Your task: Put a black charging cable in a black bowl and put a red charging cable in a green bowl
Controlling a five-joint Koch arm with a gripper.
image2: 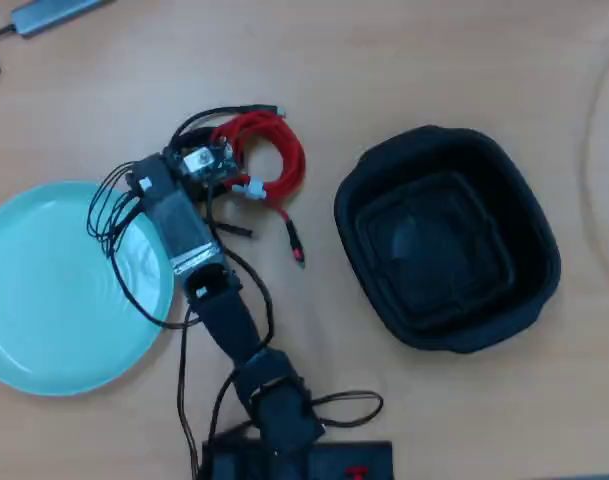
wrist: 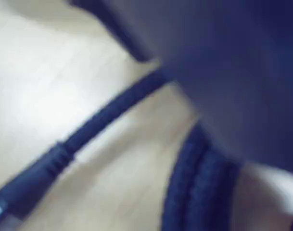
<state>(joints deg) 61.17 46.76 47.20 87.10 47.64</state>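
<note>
A: What does the wrist view show, closest in?

B: A blur. A dark cord crosses the pale wooden table [wrist: 50, 72], with a plug end toward the lower left. That is the black cable [wrist: 108, 113], and two more of its strands run side by side at the lower right. A dark mass fills the upper right; I cannot tell what it is.

A: And from above?

B: The arm [image2: 199, 265] reaches up from the bottom edge, its own black wires looping around it. The gripper [image2: 206, 162] sits over the cables. I cannot tell whether it is open, closed, or holding anything; the jaws are hidden under the wrist.

A: Where are the cables?

B: The red cable [image2: 274, 160] lies coiled on the table just right of the gripper, a white tie at its lower left, one plug trailing downward. The black cable arcs above the gripper, partly beneath it.

A: The bowls?

B: The green bowl [image2: 44, 320] lies at the left, under the arm's wires. The black bowl [image2: 449, 240] stands to the right, apart from the cables.
</note>
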